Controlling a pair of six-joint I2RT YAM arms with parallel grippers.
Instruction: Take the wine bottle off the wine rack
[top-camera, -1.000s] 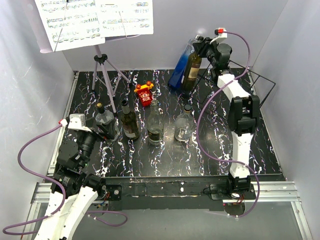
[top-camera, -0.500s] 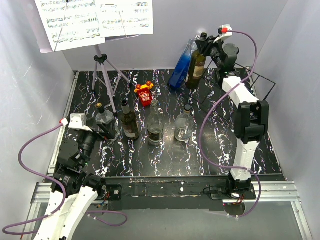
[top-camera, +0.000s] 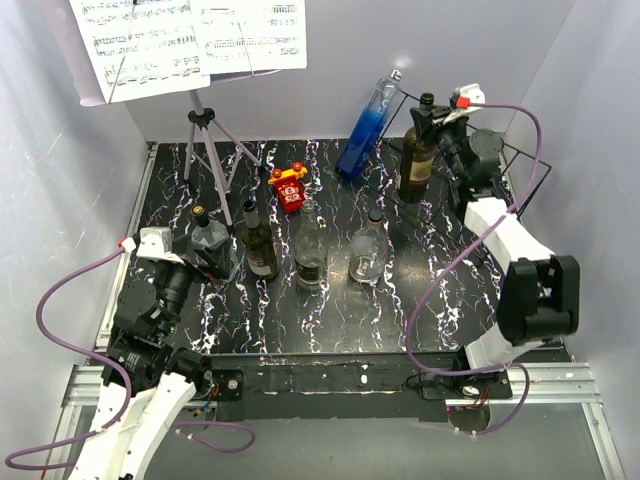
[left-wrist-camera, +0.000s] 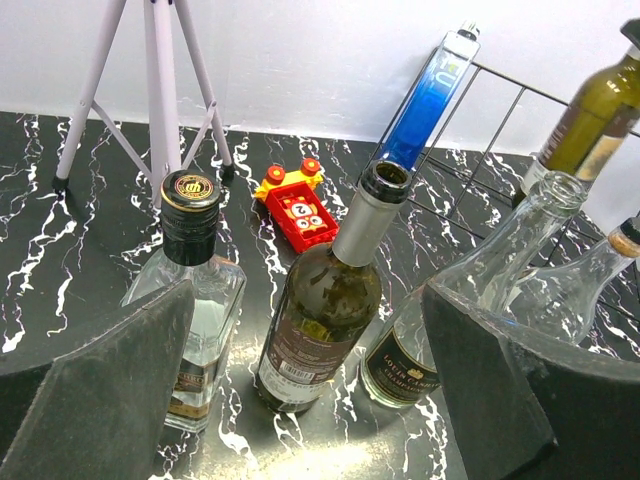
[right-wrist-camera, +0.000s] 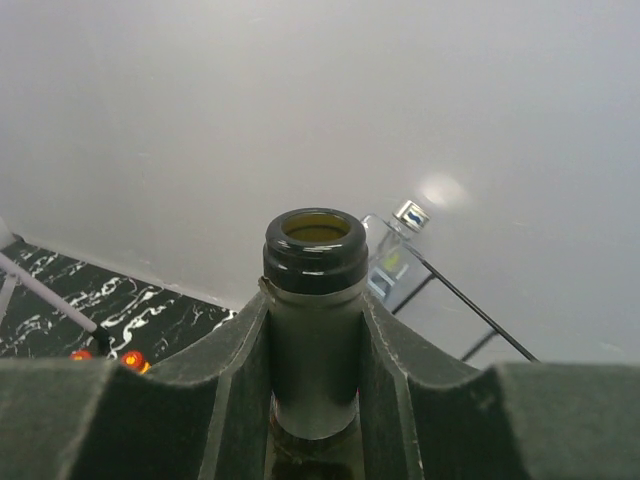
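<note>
Counter (top-camera: 330, 310): black, white-veined marble pattern. Enclosure: plain pale grey left wall (top-camera: 45, 150), far wall (top-camera: 330, 100), right wall (top-camera: 600, 200). Near edge: aluminium rail (top-camera: 545, 378). Even light; faint glare spot (top-camera: 405, 62) on the far wall.

White-and-black arms (top-camera: 497, 222), looping purple cables (top-camera: 40, 312), small red wrist tags (top-camera: 461, 99), dark grey claw fingers (left-wrist-camera: 100, 400)

**Item 1: wine bottle** (top-camera: 416, 160). Dark olive-green glass, pale label on the body, dark sleeve round the neck, mouth uncorked. You will find it close to upright, its neck clamped in the right gripper (right-wrist-camera: 315, 300). You cannot tell whether its base rests on anything.

**Item 2: wine rack** (top-camera: 527, 156). Black thin-wire frame with parallel rods and a slanted back, standing in your far right corner, just behind and to the right of the bottle.
</note>
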